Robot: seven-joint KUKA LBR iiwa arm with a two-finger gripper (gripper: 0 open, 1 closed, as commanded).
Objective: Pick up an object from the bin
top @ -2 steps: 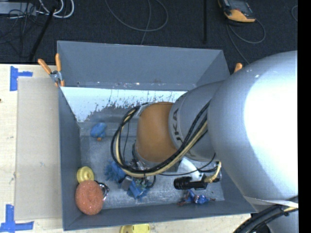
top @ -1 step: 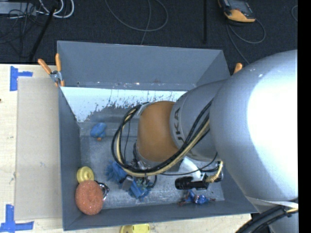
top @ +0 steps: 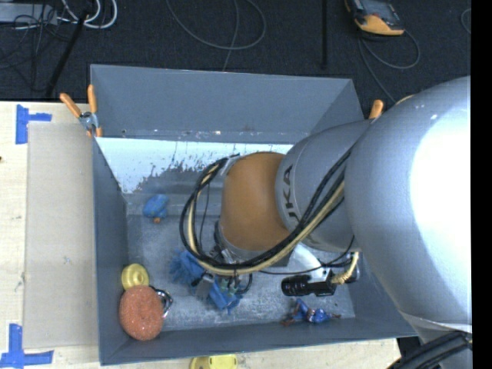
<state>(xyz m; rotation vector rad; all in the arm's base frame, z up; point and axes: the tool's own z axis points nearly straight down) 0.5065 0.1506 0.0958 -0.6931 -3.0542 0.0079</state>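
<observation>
The blue crumpled piece (top: 225,298) lies on the bin floor, in the near middle part, just short of the front wall. The gripper (top: 219,285) stands directly above it, at or very near its upper edge; contact cannot be confirmed. The gripper is largely hidden under the orange wrist cover (top: 250,202) and the looped cables (top: 198,206), so whether it is apart, together or clamped on anything cannot be told.

A second blue crumpled piece (top: 184,267) lies just to the left of the gripper, beside the first piece and partly under the cable loop.

To the right of the gripper, a black cylindrical object (top: 307,287) lies roughly level on the floor. A white object (top: 309,258) shows just behind it, partly covered by the arm. Nearer the front wall, a small blue and red item (top: 311,314) lies apart from both.

In the front left corner, an orange-red speckled ball (top: 141,312) rests against the left wall. A yellow round object (top: 135,275) touches it at the rear, and a small metal ring (top: 164,298) lies at its right side.

A small blue object (top: 156,206) lies alone near the rear left of the floor, well apart from the gripper.

The grey metal bin (top: 108,229) holds all these items. The arm (top: 415,206) covers its right side.
</observation>
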